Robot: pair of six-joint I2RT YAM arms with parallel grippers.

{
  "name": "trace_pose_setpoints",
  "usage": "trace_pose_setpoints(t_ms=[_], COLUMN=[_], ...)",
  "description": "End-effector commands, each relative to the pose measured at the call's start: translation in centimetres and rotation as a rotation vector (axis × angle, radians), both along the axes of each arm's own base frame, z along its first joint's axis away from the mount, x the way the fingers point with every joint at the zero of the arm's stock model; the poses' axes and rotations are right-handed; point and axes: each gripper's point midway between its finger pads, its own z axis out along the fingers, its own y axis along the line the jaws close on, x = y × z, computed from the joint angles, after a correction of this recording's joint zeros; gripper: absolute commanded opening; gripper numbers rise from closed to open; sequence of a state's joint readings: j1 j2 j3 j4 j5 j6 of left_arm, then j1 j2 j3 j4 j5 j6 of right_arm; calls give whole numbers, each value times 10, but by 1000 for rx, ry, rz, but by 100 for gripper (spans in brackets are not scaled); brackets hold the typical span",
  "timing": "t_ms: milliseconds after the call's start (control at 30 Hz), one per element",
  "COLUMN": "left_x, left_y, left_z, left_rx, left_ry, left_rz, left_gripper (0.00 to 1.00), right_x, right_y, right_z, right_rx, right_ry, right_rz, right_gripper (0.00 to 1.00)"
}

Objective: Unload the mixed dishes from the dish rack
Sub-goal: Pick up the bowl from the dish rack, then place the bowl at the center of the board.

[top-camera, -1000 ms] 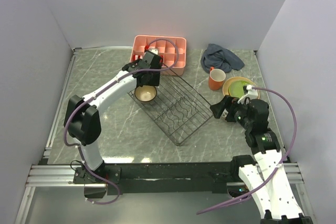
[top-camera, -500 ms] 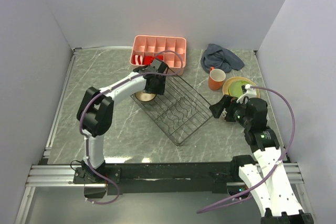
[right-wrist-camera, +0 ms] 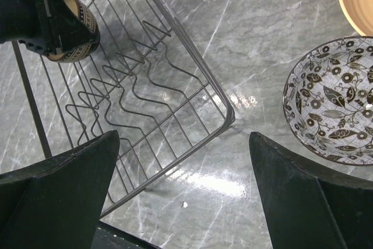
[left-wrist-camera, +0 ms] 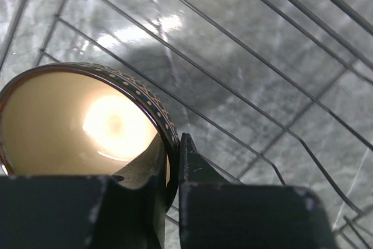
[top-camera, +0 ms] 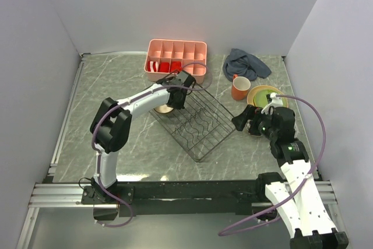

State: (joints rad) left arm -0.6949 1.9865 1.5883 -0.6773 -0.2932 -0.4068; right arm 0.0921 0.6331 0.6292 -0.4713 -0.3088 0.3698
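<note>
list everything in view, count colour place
dish rack: 1, black wire, table centre
brown bowl: 1, cream inside, rack's far-left corner
patterned bowl: 1, white with dark flowers, table right of rack
plates: at least 2, lime green on tan, right side
mug: 1, orange, beside plates
cloth: 1, grey-blue, far right
tray: 1, pink, far edge
red-white items: several, tray's left compartments
table: 1, grey marble
left gripper: 1, black, shut on brown bowl's rim
right gripper: 1, black, open, right of rack

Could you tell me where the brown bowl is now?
The brown bowl sits in the left corner of the dish rack in the top view, near the pink tray, its rim pinched by the left gripper.
</note>
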Motion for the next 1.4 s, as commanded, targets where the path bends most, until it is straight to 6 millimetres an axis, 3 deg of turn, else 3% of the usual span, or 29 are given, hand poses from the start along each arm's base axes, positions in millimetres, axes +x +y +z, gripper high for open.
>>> trace_pose_setpoints(t_ms=[0, 267, 333, 367, 400, 467, 500, 567, 600, 633, 733, 933, 967, 1167, 1367], left_x=[-2, -18, -30, -33, -41, -57, -66, -87, -97, -106, -133, -180, -189, -214, -225], left_y=[-17, -18, -20, -20, -20, -26, -25, -32, -31, -31, -34, -49, -55, -71, -84], left_z=[48, 102, 104, 117, 113, 129, 122, 133, 125, 131, 125, 120, 121, 121, 126], left_rx=[-20, 24, 14, 23, 27, 6, 11, 0, 15, 15, 85, 166, 178, 202, 139], left_ry=[-118, -269, -267, -308, -302, -349, -340, -382, -375, -399, -411, -414, -426, -438, -417], left_rz=[-116, -328, -403, -463, -505, -620, -667, -814, -864, -910, -1061, -1301, -1350, -1497, -1549], left_gripper=[4, 1, 1, 1, 1, 1, 1, 1, 1, 1, 1, 2, 2, 3, 3], right_x=[5, 8, 9, 10, 10, 12, 13, 15, 15, 16, 19, 24, 24, 14, -6], right_y=[5, 5, 5, 6, 6, 6, 6, 7, 6, 8, 12, 25, 29, 64, 99], right_z=[16, 26, 28, 32, 34, 40, 40, 46, 47, 45, 50, 68, 79, 88, 77], right_rx=[10, 16, 14, 17, 20, 19, 16, 15, 11, 11, 8, 8, 13, -51, -151], right_ry=[-42, -44, -40, -47, -46, -47, -45, -44, -42, -26, -10, -2, -17, 29, 105], right_rz=[21, 20, 17, 20, 20, 21, 23, 27, 28, 36, 68, 165, 191, 365, 520], right_gripper=[100, 100, 100, 100, 100, 100, 100, 100, 100, 100, 100, 100, 100, 100, 98])
